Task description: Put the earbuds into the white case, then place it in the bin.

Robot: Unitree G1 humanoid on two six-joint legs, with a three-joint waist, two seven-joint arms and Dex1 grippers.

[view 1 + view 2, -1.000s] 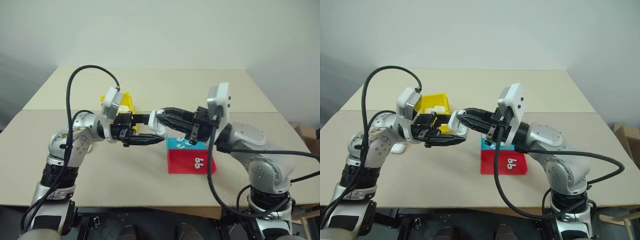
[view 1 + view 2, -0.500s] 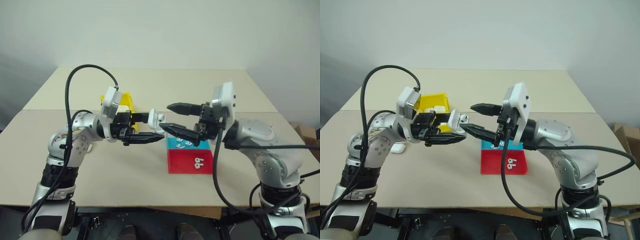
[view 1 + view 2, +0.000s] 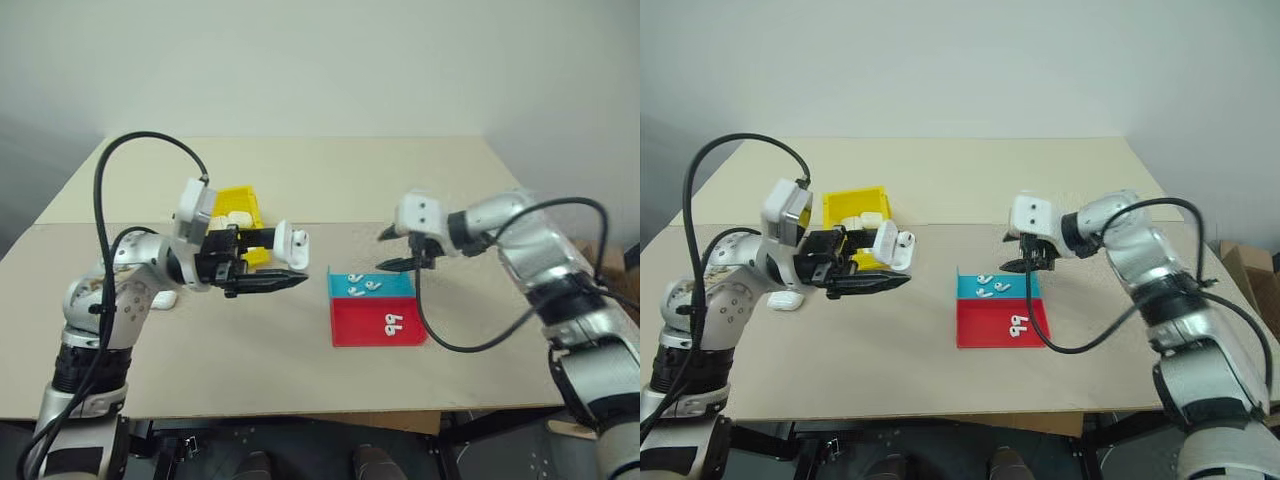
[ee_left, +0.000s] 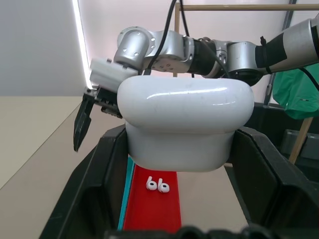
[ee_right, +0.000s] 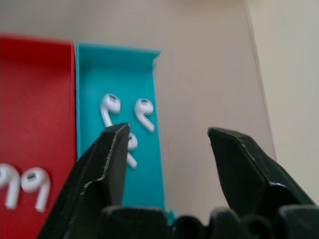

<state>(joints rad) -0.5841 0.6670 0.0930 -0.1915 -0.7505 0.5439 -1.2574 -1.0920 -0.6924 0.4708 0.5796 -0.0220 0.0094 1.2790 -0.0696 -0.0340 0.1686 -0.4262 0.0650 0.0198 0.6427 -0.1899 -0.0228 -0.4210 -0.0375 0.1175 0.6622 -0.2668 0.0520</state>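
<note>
My left gripper point(image 3: 289, 261) is shut on the white case point(image 3: 288, 240), holding it above the table left of the trays; its lid looks flipped open. In the left wrist view the case point(image 4: 184, 119) sits between the two black fingers point(image 4: 99, 189). Three earbuds point(image 5: 144, 112) lie in the blue tray point(image 3: 385, 288), and two more earbuds point(image 3: 395, 323) lie in the red tray point(image 3: 360, 325). My right gripper point(image 3: 385, 250) hovers open over the far right end of the blue tray with nothing between its fingers. The yellow bin point(image 3: 243, 196) stands behind my left hand.
White cases lie inside the yellow bin. Another white case point(image 3: 163, 299) lies on the table under my left arm. The blue and red trays stand side by side at the table's middle. A seam runs across the tabletop behind them.
My right gripper has left the case and swung right and down to the blue tray, its fingers now apart. My left gripper has drawn slightly left with the case.
</note>
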